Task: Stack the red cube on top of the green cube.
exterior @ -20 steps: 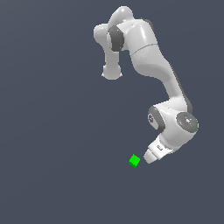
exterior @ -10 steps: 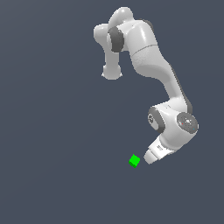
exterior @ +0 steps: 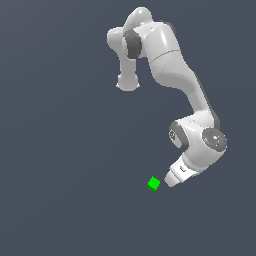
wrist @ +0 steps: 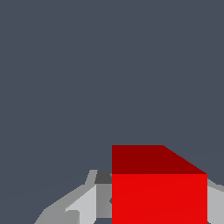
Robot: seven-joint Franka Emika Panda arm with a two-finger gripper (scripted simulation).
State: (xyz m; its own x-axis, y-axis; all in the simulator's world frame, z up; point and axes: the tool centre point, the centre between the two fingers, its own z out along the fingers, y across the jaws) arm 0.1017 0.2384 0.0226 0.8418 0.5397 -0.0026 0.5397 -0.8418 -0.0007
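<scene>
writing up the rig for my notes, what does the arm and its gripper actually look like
The arm is glossy white with rounded, bulbous link shells and dark grey bands at the joints. A round joint cap near the wrist carries a small red mark. The gripper end tapers to a white body; in the wrist view its fingers are pale grey and angular. No cables show.

Gripper low, arm bent downward

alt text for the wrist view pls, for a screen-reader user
A red cube fills the near part of the wrist view, sitting between the gripper fingers, whose pale grey parts show on either side of it. Everything beyond is plain dark grey floor; no green cube is in sight.
</scene>
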